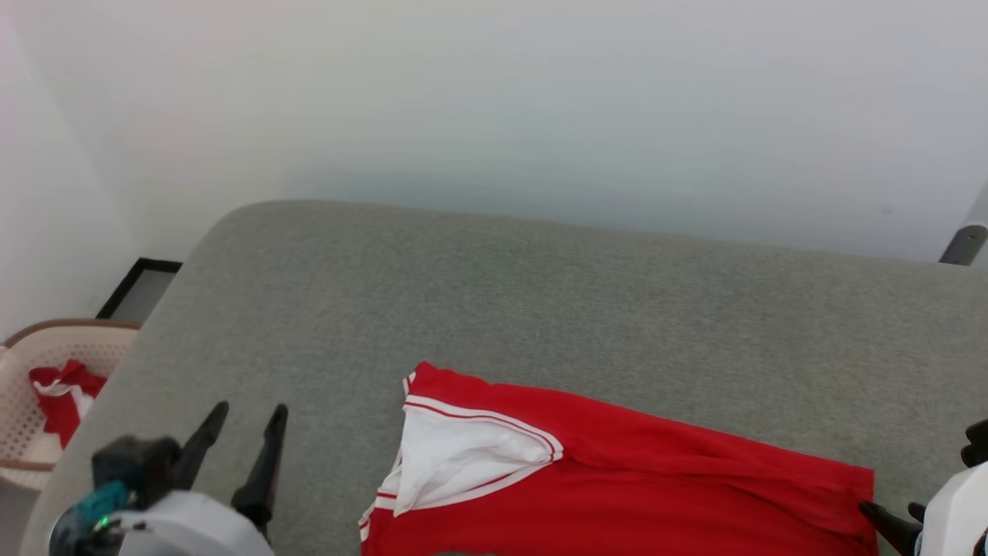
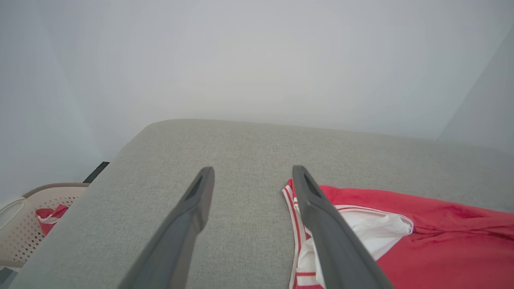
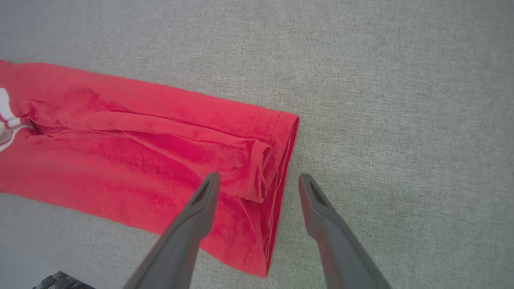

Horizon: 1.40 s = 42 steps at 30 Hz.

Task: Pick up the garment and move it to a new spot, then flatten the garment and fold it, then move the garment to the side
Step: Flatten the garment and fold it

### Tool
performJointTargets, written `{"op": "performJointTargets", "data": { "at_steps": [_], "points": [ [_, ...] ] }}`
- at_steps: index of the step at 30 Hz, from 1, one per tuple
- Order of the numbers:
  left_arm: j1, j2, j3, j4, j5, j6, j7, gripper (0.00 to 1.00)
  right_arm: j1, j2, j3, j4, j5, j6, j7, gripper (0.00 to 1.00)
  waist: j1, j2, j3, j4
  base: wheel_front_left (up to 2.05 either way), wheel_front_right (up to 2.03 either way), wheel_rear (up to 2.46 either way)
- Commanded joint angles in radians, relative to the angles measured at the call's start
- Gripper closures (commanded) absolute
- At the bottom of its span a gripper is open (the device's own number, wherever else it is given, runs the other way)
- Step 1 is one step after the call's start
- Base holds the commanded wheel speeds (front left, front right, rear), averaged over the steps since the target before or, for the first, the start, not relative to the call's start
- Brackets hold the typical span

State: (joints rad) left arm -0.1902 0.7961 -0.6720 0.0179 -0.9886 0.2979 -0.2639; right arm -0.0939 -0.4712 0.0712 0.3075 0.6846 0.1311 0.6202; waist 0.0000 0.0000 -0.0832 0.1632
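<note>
The garment [image 1: 617, 479] is a red jersey with a white sleeve and striped trim. It lies folded into a long band on the grey padded surface [image 1: 540, 293], at the near edge. My left gripper [image 1: 245, 417] stands open over bare surface, left of the sleeve end. In the left wrist view the left gripper [image 2: 252, 170] has its right finger over the garment's [image 2: 433, 245] striped edge, and nothing sits between the fingers. My right gripper [image 1: 888, 510] is at the garment's right hem. In the right wrist view the right gripper [image 3: 259, 176] is open, straddling the hem corner of the garment [image 3: 120, 160] without gripping it.
A beige perforated basket [image 1: 19, 386] stands on the floor to the left and holds a small red-and-white cloth [image 1: 65, 394]. A black skirting strip runs along the foot of the wall. A grey bar [image 1: 965, 239] shows at the far right. A pale wall rises behind.
</note>
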Motion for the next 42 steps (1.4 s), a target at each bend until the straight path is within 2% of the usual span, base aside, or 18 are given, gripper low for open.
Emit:
{"op": "performJointTargets", "data": {
  "at_steps": [1,9,17,22,23,24,34,42],
  "points": [
    [0.053,-0.023,0.055,-0.002,0.043,-0.008,0.001,0.0,-0.004,0.001,-0.009,0.013,-0.002,-0.001,0.012,0.0,0.0,0.0,0.005,0.014,0.0,0.0,0.0],
    [0.201,-0.125,0.234,-0.001,0.179,-0.06,0.001,0.0,-0.028,-0.006,-0.027,0.095,-0.018,-0.001,0.06,0.0,0.0,0.0,0.025,0.056,0.0,0.0,0.0],
    [0.273,-0.218,0.339,0.003,0.259,-0.122,0.001,0.0,-0.068,0.019,-0.038,0.199,-0.025,-0.001,0.097,0.0,0.0,0.0,0.055,0.101,0.0,0.0,0.0],
    [0.284,-0.275,0.394,0.01,0.301,-0.159,0.001,0.0,-0.097,0.041,0.002,0.271,-0.025,-0.001,0.123,0.0,0.0,0.0,0.079,0.119,0.0,0.0,0.0],
    [0.287,-0.285,0.403,0.013,0.309,-0.166,0.001,0.0,-0.101,0.045,0.018,0.281,-0.015,-0.001,0.134,0.58,0.0,0.0,0.082,0.122,0.0,0.0,0.0],
    [0.292,-0.294,0.412,0.016,0.318,-0.173,0.001,0.0,-0.107,0.053,0.033,0.287,-0.003,0.0,0.14,1.0,0.0,0.0,0.085,0.123,0.0,0.0,0.0],
    [0.308,-0.38,0.497,0.037,0.366,-0.222,0.001,0.0,-0.146,0.0,0.104,0.291,0.076,-0.001,0.155,1.0,0.0,0.0,0.103,0.122,0.0,0.0,0.0],
    [0.312,-0.426,0.538,0.057,0.398,-0.265,0.001,0.0,-0.19,-0.098,0.108,0.312,0.073,-0.002,0.085,1.0,0.0,0.0,0.099,0.101,0.0,0.0,0.0]
  ]
}}
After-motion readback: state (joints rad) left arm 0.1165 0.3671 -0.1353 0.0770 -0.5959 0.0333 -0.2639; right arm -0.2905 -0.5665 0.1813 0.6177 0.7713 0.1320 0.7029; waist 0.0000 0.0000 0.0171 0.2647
